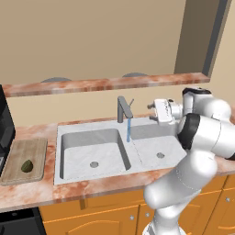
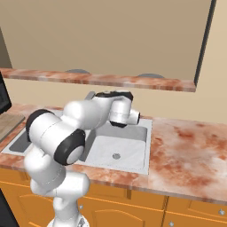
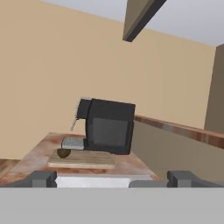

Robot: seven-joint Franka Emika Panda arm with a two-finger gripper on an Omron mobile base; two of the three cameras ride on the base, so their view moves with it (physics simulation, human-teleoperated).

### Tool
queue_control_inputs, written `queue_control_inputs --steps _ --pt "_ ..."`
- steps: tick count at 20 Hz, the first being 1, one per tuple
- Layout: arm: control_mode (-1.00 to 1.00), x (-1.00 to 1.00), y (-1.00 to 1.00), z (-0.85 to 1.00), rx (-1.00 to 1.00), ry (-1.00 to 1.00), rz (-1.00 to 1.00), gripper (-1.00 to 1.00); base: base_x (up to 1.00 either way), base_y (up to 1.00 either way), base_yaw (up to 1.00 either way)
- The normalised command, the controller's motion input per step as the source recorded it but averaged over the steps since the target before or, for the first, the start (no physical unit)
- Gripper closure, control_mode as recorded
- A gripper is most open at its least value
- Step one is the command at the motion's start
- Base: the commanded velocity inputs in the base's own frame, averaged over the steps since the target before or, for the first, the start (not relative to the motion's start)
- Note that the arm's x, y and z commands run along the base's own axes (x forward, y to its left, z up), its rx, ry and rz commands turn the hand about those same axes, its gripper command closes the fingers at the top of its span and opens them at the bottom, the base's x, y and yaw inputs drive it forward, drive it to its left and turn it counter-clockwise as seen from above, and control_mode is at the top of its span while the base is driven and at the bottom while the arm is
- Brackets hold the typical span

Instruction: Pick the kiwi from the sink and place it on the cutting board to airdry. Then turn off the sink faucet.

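Kiwi (image 1: 26,165): lies on the cutting board (image 1: 25,160), toward its near half, resting on the wood; in the hand view it is a small dark lump (image 3: 64,153) at the board's left end (image 3: 87,159).
Cutting board: flat on the marbled counter (image 1: 32,195) just left of the sink (image 1: 92,176), its long side running away from the front edge.
Sink: double basin, rim set into the counter; a round drain shows in each basin; neither basin holds any object. The right basin (image 2: 119,153) is in clear sight in the right base view.
Sink faucet (image 1: 122,109): upright post at the back rim, between the two basins; thin lever slanting up to the right.
Water (image 1: 129,129): a blue stream falls from the spout onto the divider area between the basins, so the tap is running.
Gripper (image 1: 150,113): held at about faucet height over the back of the right basin, to the right of the faucet and apart from it, pointing left toward it.
Gripper state: the two tips in the hand view (image 3: 112,179) stand wide apart at either side of the picture, nothing between them; spread and empty.
Coffee machine (image 3: 108,125): dark box standing on the counter just behind the board in the hand view; its black edge (image 1: 5,121) shows at the far left of the left base view.
Ledge (image 1: 105,84): marbled shelf along the wall above the sink.
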Motion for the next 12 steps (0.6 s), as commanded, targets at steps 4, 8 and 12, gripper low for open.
queue_control_inputs --steps 4,8,12 --pt "-1.00 0.30 0.00 -0.03 0.00 0.00 0.00 -1.00 0.00 0.00 0.00" --pt "-1.00 0.21 0.00 -0.10 0.00 0.00 0.00 -1.00 0.00 0.00 0.00" --pt "-1.00 0.13 0.00 -0.29 0.00 -0.01 0.00 -1.00 0.00 0.00 0.00"
